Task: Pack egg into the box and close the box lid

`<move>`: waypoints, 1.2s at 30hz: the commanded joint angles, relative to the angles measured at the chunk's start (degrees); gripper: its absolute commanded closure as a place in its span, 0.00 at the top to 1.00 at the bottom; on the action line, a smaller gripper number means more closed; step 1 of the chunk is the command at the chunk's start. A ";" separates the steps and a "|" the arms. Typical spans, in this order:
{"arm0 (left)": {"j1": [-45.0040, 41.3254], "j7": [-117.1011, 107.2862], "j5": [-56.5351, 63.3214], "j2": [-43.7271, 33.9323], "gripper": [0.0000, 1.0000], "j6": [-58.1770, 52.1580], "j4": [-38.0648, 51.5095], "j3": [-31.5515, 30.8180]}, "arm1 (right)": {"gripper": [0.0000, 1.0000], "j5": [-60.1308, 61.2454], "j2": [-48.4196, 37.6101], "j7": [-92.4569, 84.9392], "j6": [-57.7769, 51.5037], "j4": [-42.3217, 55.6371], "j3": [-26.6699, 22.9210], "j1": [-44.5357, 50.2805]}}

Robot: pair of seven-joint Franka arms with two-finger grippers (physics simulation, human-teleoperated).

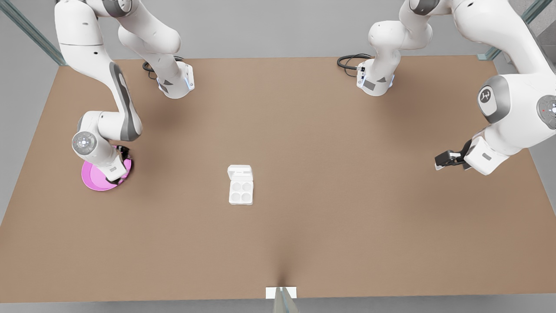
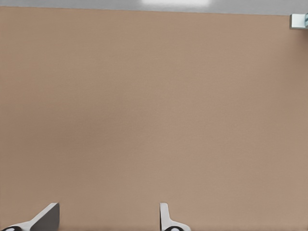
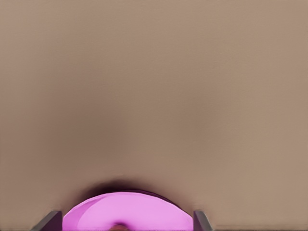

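The box (image 1: 241,193) sits mid-table with its four cups bare, and the box lid (image 1: 240,172) lies swung open on its far side. My right gripper (image 1: 122,168) hangs low over a pink plate (image 1: 92,179) at the front view's left, fingers (image 3: 50,219) spread wide. In the right wrist view the plate (image 3: 144,211) lies between them, and a sliver of the tan egg (image 3: 118,226) peeks at the frame edge. My left gripper (image 1: 443,160) waits open above bare table at the front view's right; its fingertips (image 2: 48,214) stand apart with nothing between them.
Both arm bases (image 1: 176,82) (image 1: 375,80) stand at the table's far edge with black cables beside them. A small white tab (image 1: 281,292) marks the near edge. Brown tabletop (image 1: 347,208) spreads all around the carton.
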 commanded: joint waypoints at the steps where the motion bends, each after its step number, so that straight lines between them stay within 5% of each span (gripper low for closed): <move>1: -0.03 0.00 0.09 0.00 1.00 0.00 0.01 0.00 | 1.00 0.00 -0.03 0.00 0.09 -0.17 0.09 -0.20; 7: -0.03 0.00 0.01 0.35 1.00 0.00 0.00 0.00 | 1.00 -3.96 2.08 -2.11 8.70 -3.78 0.00 -3.28; 36: 0.06 -0.09 0.88 0.79 1.00 0.00 0.01 -0.70 | 1.00 -7.83 10.60 -17.58 16.00 -3.69 0.35 -15.93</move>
